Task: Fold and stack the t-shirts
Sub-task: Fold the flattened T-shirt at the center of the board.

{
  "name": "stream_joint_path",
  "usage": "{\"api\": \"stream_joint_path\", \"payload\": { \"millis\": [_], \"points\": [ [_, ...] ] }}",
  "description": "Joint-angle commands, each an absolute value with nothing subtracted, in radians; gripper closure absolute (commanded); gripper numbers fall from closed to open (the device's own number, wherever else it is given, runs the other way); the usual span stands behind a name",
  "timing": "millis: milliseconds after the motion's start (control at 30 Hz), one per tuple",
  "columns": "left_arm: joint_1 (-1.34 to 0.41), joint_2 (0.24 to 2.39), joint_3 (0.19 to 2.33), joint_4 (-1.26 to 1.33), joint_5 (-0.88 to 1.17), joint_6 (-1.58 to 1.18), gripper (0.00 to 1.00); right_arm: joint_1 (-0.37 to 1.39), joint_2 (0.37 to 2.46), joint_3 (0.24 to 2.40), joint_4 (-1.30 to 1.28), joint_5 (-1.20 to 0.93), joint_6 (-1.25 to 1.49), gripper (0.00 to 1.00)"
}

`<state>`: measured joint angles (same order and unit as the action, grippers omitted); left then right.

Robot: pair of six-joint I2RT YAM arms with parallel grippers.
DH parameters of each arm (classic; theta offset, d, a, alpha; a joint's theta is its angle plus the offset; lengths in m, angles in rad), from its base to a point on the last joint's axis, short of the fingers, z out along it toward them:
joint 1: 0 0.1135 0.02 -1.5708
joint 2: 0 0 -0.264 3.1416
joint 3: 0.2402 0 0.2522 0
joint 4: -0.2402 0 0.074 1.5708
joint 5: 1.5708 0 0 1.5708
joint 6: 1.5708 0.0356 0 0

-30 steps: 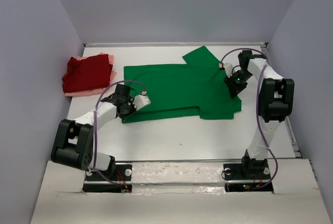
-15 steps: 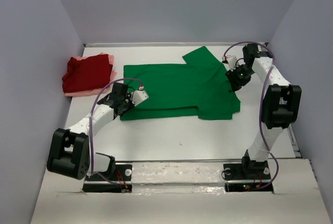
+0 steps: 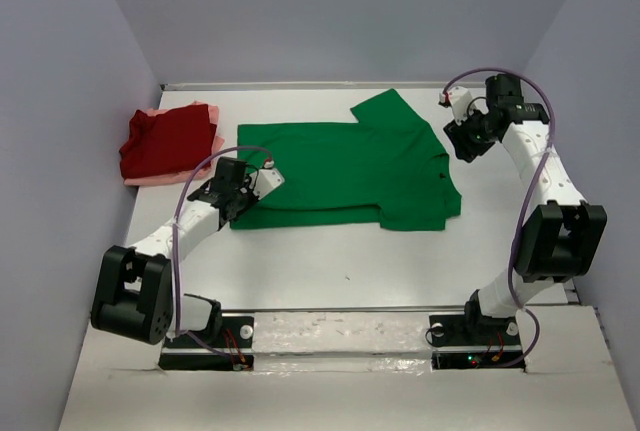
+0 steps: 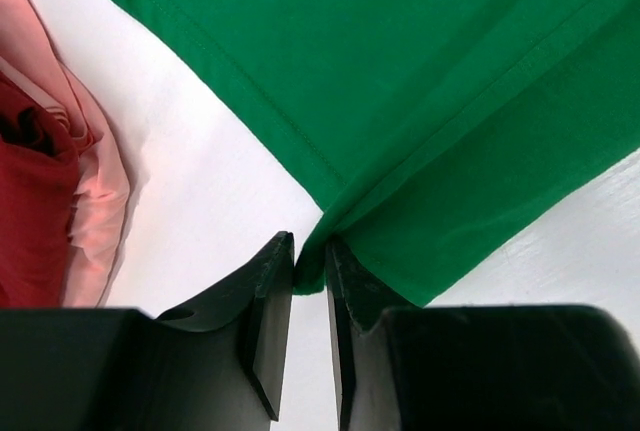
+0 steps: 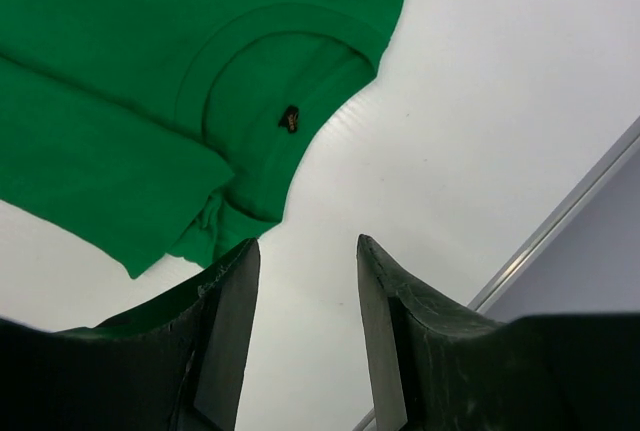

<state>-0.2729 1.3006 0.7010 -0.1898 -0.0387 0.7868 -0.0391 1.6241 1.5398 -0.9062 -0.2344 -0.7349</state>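
A bright green t-shirt (image 3: 340, 171) lies spread flat mid-table, lower part folded up, collar toward the right. My left gripper (image 3: 238, 211) sits at its near-left corner. In the left wrist view its jaws (image 4: 310, 246) stand slightly apart, open, with the green corner (image 4: 400, 71) resting between the tips. My right gripper (image 3: 467, 143) hovers off the shirt's right side, open and holding nothing (image 5: 305, 243), with the collar and label (image 5: 290, 119) just to the left of it. A dark red t-shirt (image 3: 165, 141) lies folded on a pale pink one (image 3: 207, 114) at the far left.
The red (image 4: 30, 201) and pink (image 4: 90, 211) pile lies close to the left of my left gripper. A metal rail (image 5: 560, 221) runs along the table's right edge, near my right gripper. Grey walls enclose the table on three sides.
My right gripper let go of the shirt's collar side, rose and drew back to the right with wider jaws. My left gripper's jaws parted a little at the corner.
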Motion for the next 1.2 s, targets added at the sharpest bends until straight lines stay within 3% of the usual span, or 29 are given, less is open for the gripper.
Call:
{"api": "stream_joint_path", "payload": {
  "millis": [0,833,1033,1167],
  "points": [
    [-0.268,1.318,0.686,-0.14,-0.054,0.776,0.68,-0.046,1.601,1.497,-0.881,-0.199,-0.755,0.5],
    [-0.268,1.296,0.679,-0.175,-0.158,0.838,0.54,-0.046,1.629,1.516,-0.919,-0.228,-0.741,0.47],
    [-0.183,1.172,0.793,-0.175,-0.014,0.726,0.52,-0.046,1.617,1.533,-1.187,-0.382,-0.847,0.5],
    [-0.138,1.132,0.815,-0.12,0.022,0.634,0.45,-0.011,1.559,1.392,-1.223,-0.399,-0.906,0.5]
  ]
}}
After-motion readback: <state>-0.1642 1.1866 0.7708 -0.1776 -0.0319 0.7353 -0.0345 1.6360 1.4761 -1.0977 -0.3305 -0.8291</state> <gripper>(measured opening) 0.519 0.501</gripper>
